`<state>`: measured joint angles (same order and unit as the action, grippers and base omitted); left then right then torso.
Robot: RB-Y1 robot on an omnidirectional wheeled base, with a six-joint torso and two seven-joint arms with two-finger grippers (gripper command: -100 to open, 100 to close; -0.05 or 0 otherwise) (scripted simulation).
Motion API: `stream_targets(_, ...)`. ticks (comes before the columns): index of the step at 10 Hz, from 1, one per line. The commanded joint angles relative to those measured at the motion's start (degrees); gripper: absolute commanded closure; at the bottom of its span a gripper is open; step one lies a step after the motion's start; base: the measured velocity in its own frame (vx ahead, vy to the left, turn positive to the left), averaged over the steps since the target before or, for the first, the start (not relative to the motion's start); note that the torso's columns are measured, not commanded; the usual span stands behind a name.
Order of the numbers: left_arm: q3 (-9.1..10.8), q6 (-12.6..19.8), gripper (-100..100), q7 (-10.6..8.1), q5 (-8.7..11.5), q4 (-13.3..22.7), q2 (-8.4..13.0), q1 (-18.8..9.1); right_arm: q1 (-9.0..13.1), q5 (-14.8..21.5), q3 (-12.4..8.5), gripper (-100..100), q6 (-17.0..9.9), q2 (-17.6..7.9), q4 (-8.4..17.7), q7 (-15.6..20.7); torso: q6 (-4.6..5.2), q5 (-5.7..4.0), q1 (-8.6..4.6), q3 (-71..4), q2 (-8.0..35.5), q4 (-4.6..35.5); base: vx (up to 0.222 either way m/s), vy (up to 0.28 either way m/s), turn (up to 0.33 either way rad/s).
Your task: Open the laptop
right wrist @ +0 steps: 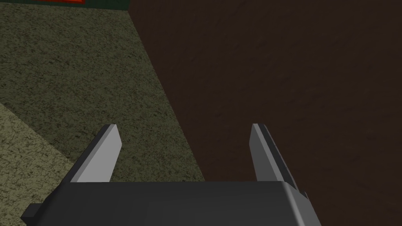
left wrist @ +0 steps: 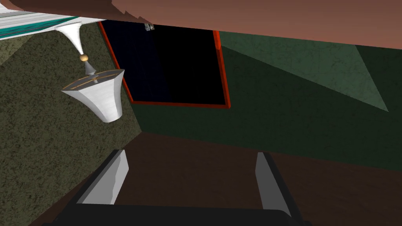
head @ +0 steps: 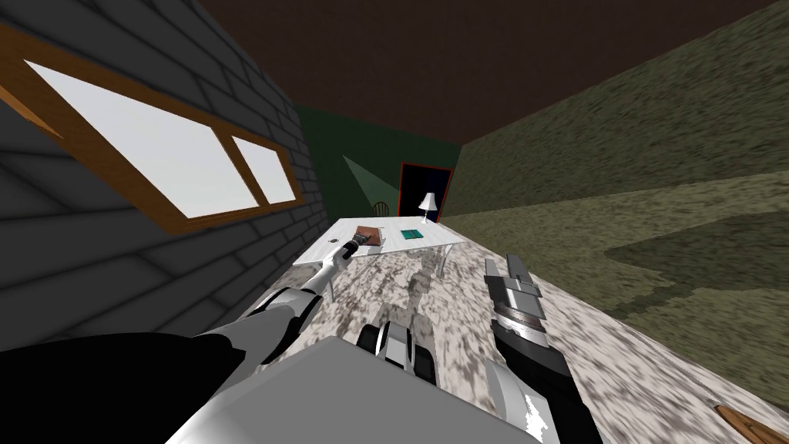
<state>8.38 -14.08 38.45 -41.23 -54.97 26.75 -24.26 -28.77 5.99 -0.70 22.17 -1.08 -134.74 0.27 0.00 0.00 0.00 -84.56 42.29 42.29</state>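
Laptop, flat reddish-brown slab lying apparently shut on white rectangular worktop, has left end effector released, fingers spread at its near edge, prob. to catch the lid, while right end effector, also released, hangs well clear of laptop.

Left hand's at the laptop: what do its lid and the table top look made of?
Laptop: flat reddish brown, matte, no gloss or grain showing; the material stays open, perhaps plastic. Table: white with faint grey streaks, matte; perhaps painted wood, but I cannot be sure.
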Motion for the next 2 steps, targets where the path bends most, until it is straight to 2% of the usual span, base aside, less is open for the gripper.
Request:
stream_targets(1,0.00,0.00,0,0.00,0.00,0.00,0.00,0.00,0.00,0.00,0.00,0,0.00,0.00,0.00,0.00,0.00,0.00,0.00,0.01,0.01,0.00,0.000,0.000,0.000)
stream_targets(2,0.00,0.00,0,0.00,0.00,0.00,0.00,0.00,0.00,0.00,0.00,0,0.00,0.00,0.00,0.00,0.00,0.00,0.00,0.00,0.01,0.00,0.000,0.000,0.000)
